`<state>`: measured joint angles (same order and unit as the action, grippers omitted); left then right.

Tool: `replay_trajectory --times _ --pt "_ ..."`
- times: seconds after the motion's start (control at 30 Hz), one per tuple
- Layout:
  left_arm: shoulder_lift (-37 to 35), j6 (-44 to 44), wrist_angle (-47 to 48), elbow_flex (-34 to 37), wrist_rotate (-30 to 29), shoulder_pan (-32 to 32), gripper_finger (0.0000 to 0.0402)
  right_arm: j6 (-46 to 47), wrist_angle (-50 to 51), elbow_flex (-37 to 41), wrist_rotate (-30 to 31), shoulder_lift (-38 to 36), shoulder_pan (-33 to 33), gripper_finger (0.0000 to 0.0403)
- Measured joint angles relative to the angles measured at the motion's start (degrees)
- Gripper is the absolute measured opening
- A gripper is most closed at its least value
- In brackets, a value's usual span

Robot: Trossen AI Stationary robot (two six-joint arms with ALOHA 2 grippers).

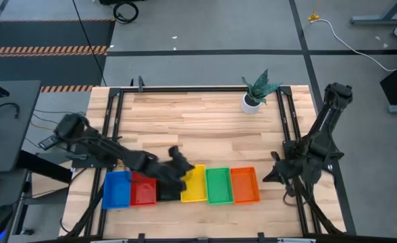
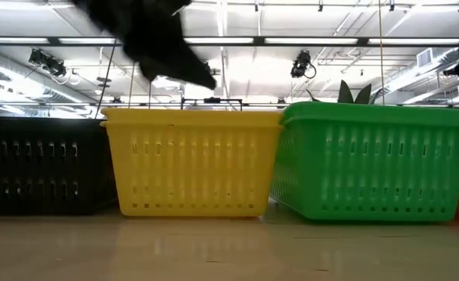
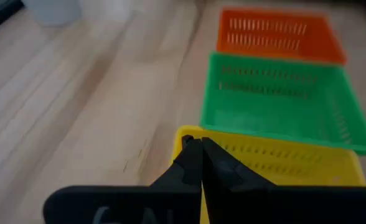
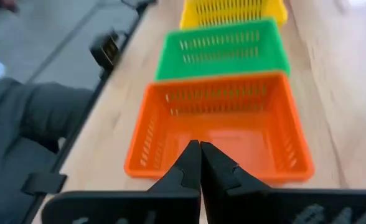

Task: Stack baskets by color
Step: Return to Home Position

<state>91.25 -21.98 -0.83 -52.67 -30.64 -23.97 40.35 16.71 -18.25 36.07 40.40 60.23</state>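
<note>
Both closed and empty, the left gripper [image 3: 197, 144] hangs above the yellow basket [image 3: 289, 160] while the right gripper [image 4: 200, 147] sits near the orange basket [image 4: 226, 127].

No readable text, no labels — none

Six shallow rectangular mesh-walled plastic baskets stand upright, side by side, across the frame's lower middle: blue [image 1: 116, 189], red [image 1: 142, 191], black [image 2: 42, 164], yellow [image 1: 194, 185], green [image 1: 219, 185], orange [image 1: 244, 184].
</note>
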Motion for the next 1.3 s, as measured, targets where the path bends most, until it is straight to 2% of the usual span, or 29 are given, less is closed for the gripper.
replay_trajectory --times 0.13,0.2,0.27,0.33,0.57,0.67,0.77,0.87,1.03,1.17,1.3 --pt "-6.3 0.5 -26.1 17.0 -3.9 1.0 0.0001 -8.7 -8.0 4.8 -3.0 -7.7 -4.7 0.0001" --pt "-8.2 3.1 -36.7 22.3 -7.5 1.1 0.0002 -12.7 -12.6 7.6 -5.6 -11.2 -8.2 0.0001" --pt "-10.6 5.4 -42.7 26.3 -11.3 1.0 0.0002 -16.7 -15.9 9.4 -9.1 -14.4 -12.5 0.0001" --pt "-13.5 7.0 -45.5 28.6 -12.2 1.4 0.0002 -20.5 -16.8 10.0 -13.4 -17.9 -17.5 0.0001" --pt "-26.8 11.7 -40.7 33.7 -12.0 2.2 0.0003 -29.0 -13.6 10.0 -29.3 -29.4 -36.4 0.0001" --pt "-33.3 10.2 -41.1 38.3 -11.2 2.4 0.0003 -29.9 -8.3 10.0 -35.7 -34.2 -44.2 0.0001" --pt "-39.4 8.0 -41.3 42.9 -11.2 2.4 0.0003 -29.4 -8.2 10.4 -41.4 -37.8 -50.7 0.0001" --pt "-44.3 7.3 -41.3 46.9 -10.8 2.2 0.0003 -29.7 -11.4 10.7 -48.8 -39.5 -55.6 0.0001" --pt "-51.5 7.6 -40.7 52.1 -10.2 2.9 0.0002 -29.8 -13.9 11.3 -54.5 -39.9 -61.7 0.0001" --pt "-57.8 7.3 -32.5 52.2 -6.7 6.1 0.0002 -28.2 -17.6 14.0 -62.7 -39.9 -66.3 0.0001" --pt "-64.6 7.6 -23.6 52.2 -0.1 12.8 0.0002 -26.4 -18.6 16.1 -65.4 -39.8 -71.0 0.0001"
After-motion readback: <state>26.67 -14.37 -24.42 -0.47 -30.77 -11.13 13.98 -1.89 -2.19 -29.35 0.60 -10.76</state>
